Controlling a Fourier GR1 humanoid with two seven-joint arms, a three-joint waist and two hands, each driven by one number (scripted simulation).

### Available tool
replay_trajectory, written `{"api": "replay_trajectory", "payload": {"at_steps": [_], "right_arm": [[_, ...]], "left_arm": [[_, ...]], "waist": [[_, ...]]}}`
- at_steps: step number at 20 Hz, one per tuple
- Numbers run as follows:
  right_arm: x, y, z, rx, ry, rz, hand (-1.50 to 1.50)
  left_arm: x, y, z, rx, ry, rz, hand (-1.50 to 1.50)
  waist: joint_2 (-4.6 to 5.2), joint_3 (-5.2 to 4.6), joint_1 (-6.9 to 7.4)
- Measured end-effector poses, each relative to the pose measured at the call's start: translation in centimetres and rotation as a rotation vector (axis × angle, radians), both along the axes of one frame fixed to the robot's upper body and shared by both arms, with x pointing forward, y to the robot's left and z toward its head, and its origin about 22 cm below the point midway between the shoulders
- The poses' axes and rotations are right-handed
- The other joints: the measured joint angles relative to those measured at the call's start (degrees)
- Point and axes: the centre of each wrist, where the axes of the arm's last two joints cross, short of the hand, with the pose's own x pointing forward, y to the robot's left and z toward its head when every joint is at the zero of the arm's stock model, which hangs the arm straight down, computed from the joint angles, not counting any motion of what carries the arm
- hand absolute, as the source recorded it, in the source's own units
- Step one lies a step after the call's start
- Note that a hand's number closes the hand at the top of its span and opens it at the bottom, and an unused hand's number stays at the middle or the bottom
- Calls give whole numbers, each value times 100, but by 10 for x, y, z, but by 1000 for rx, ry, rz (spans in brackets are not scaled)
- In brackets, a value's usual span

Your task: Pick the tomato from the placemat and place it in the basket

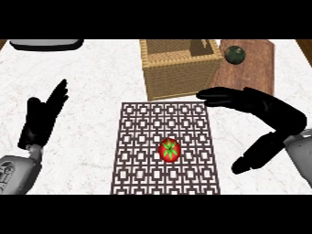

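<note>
A: Tomato (169,150) sits untouched on the mat (138,137), a bit below mat centre, stem-side up. Nothing has hold of it.

B: Right hand (253,104)?

A: Above and to the right of the tomato, fingers spread and reaching left w/ tips near the mat's top right corner, thumb hanging down off to the right. Open wide, holding nothing. Left hand (43,119) is resting open at the left, fingers up, well apart from everything.

B: What could go wrong?

A: Tomato's round and smooth, so imo if fingers land before the thumb closes, it rolls off across the mat. Also the hand is ahead of the tomato, nearer the basket (178,68) than the fruit, so it has to pull back and drop; a sloppy descent could nudge it instead of straddling it.

B: And the basket?

A: Tall wicker walls, just beyond the mat's top edge. Carry too low and the tomato or knuckles clip the near rim. There's a dark ball (236,54) on a board (256,73) just right of the basket, so drifting right risks knocking that.
</note>
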Motion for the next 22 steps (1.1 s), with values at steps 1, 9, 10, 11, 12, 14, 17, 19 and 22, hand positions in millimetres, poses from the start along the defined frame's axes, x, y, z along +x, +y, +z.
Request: {"api": "replay_trajectory", "payload": {"at_steps": [1, 9, 10, 11, 12, 14, 17, 19, 22], "right_arm": [[3, -7, 8, -73, -12, 13, -150], [13, -24, 39, -392, -29, 63, -150], [14, -24, 40, -410, -27, 67, -150], [15, -27, 41, -419, -27, 63, -150], [18, -29, 43, -424, -26, 56, -150], [16, -28, 40, -434, -16, 56, -150], [20, -28, 30, -421, -7, 45, -150], [21, -26, 22, -409, -5, 35, -150], [26, -18, 12, -383, -10, 12, -150]], "left_arm": [[1, 0, 2, 0, -3, -2, 0], [4, -4, 1, -4, -1, -9, 0], [3, -4, 0, -4, 0, -7, 0], [1, -5, -3, -3, 4, -9, 0], [1, -6, -3, -5, 4, -8, 0], [2, -13, -2, -5, 3, -8, 0], [1, -9, 2, -4, 4, -7, 0], [2, -11, -1, 0, 4, -8, 0], [1, -9, 1, -3, 6, -12, 0]], "waist": [[3, 0, 23], [18, 5, 63], [16, 5, 67], [17, 6, 68], [17, 6, 69], [13, 7, 57], [13, 7, 65], [13, 7, 56], [13, 8, 56]]}}
